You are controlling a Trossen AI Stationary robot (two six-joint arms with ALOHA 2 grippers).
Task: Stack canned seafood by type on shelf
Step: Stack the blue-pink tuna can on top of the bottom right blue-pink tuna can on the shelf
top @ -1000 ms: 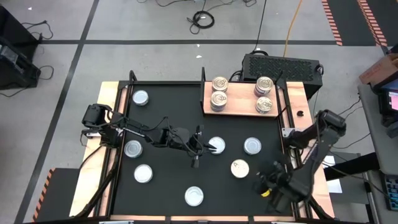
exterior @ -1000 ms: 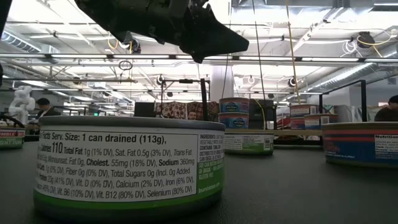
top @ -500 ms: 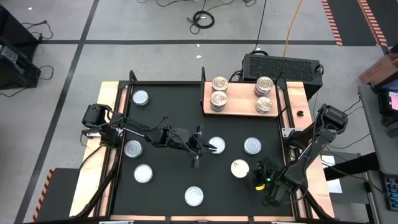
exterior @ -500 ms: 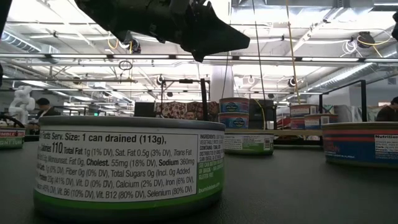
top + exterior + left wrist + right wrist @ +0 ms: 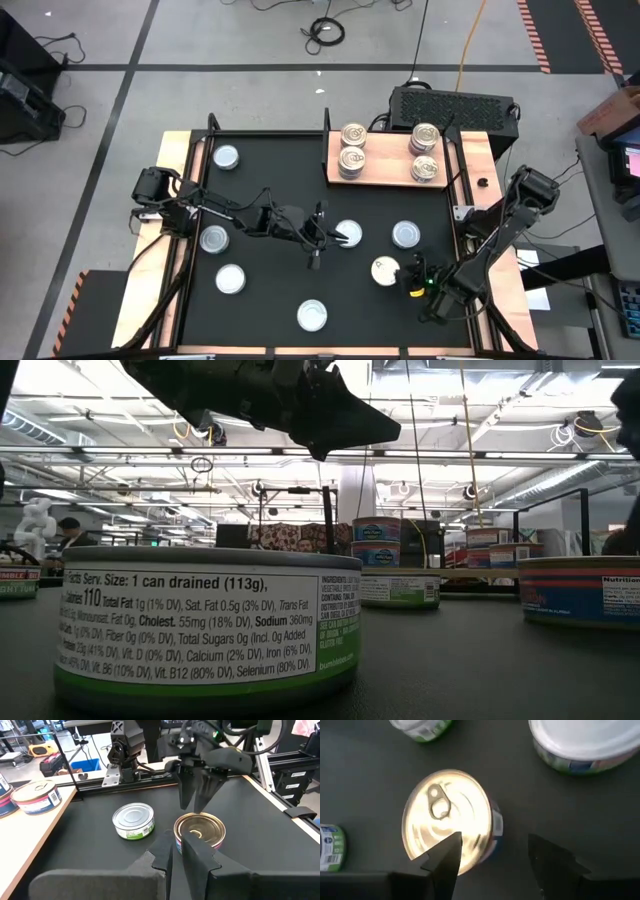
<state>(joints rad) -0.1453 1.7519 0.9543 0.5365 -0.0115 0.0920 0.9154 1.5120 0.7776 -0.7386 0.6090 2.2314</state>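
right gripper (image 5: 492, 857): fingers spread wide, holding nothing, poised directly above a cream-gold pull-tab tin (image 5: 451, 817), one dark finger (image 5: 445, 857) overlapping its rim in the right wrist view. in the high view the same tin (image 5: 385, 270) sits at the right of the black mat (image 5: 270, 180), the gripper (image 5: 412, 280) just beside it.

left gripper (image 5: 176, 857): fingers drawn narrow with only a slit between them, nothing held; over the mat's middle, just beside a silvery tin (image 5: 348, 234).

canned seafood, loose: flat round tins with plain silvery-blue lids scattered on the mat, among them one at the far left corner (image 5: 226, 157), one at the near edge (image 5: 312, 315), and one right of centre (image 5: 405, 234).

canned seafood, placed: gold-lidded tins, some stacked two high, on the shelf (image 5: 385, 165), a light-brown wooden board at the far right.

view notes: the left wrist view alone shows the right gripper from the side, hanging over the gold tin (image 5: 200, 831), with a green-banded tin (image 5: 133, 820) nearby. the low view shows labels: a nutrition panel on a green-banded tin (image 5: 205, 625) close up, and blue-labelled tins stacked two high (image 5: 376, 540) in the distance. the right wrist view shows the ring tab and glossy lid.
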